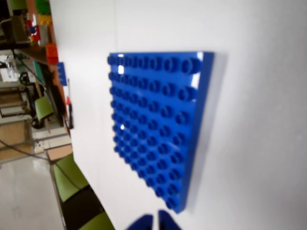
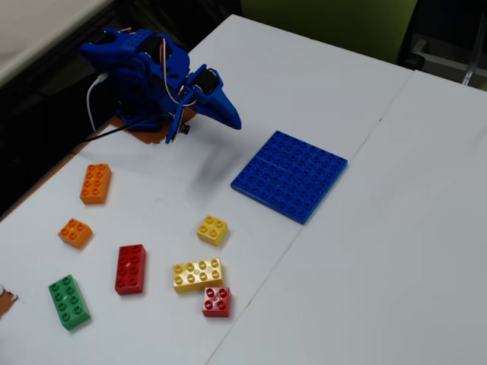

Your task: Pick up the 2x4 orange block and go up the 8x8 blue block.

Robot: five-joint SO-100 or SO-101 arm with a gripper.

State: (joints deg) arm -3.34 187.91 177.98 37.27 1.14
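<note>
the blue arm's jaws [image 2: 228, 115] hang clenched and empty over the white surface [image 2: 396, 251], at the far left of the fixed view. the orange rectangular 2x4 plastic brick [image 2: 96, 183] lies nearer and further left, its long axis running roughly near to far. the thin, glossy, studded blue square baseplate [image 2: 290, 176] sits right of the jaws, bare.

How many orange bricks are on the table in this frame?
2. In the fixed view, the 2x4 orange block lies at the left, near the arm's base; the smaller orange 2x2 brick sits just below it. None appear hidden.
</note>
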